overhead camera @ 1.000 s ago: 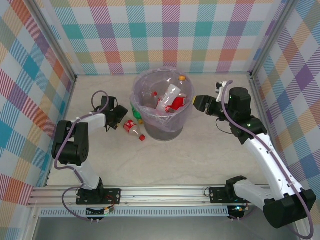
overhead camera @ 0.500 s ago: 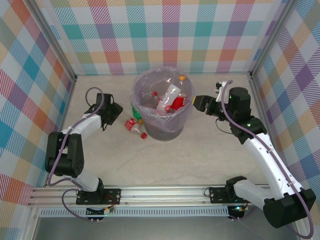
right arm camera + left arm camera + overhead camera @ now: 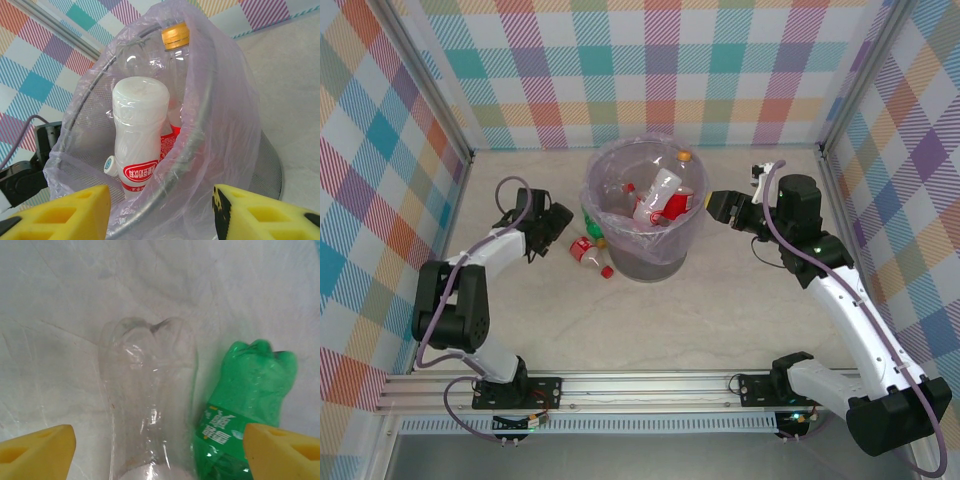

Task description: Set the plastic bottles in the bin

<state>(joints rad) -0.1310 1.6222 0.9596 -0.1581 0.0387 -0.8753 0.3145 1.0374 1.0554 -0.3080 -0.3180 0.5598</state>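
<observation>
**A:** Nearest in, the left gripper (image 3: 159,437) is released, jaws wide, straddling the clear bottle (image 3: 147,390), which lies on the tabletop (image 3: 60,295). I see no contact.

**B:** Anything next to it?

**A:** The green bottle (image 3: 247,390), just beside it and close to the finger on that side. Closing could nudge it.

**B:** Handling?

**A:** Both look empty, so they should be light and thin-walled. They'd dent easily and could slip out of a hard pinch. I'd take the clear one across mid-body, where the wall runs straight, not at the lobed base.

**B:** Farther out?

**A:** The bin (image 3: 265,165), grey mesh with a lilac bag (image 3: 220,75), stands just past those two. The right gripper (image 3: 161,202) hovers at its right side, jaws apart, grasping nothing.

**B:** Contents?

**A:** Several bottles are inside. A white-sleeved bottle (image 3: 139,130) with a red label stands roughly upright, and an orange-capped bottle (image 3: 176,37) is behind it against the bag. Room remains.
</observation>
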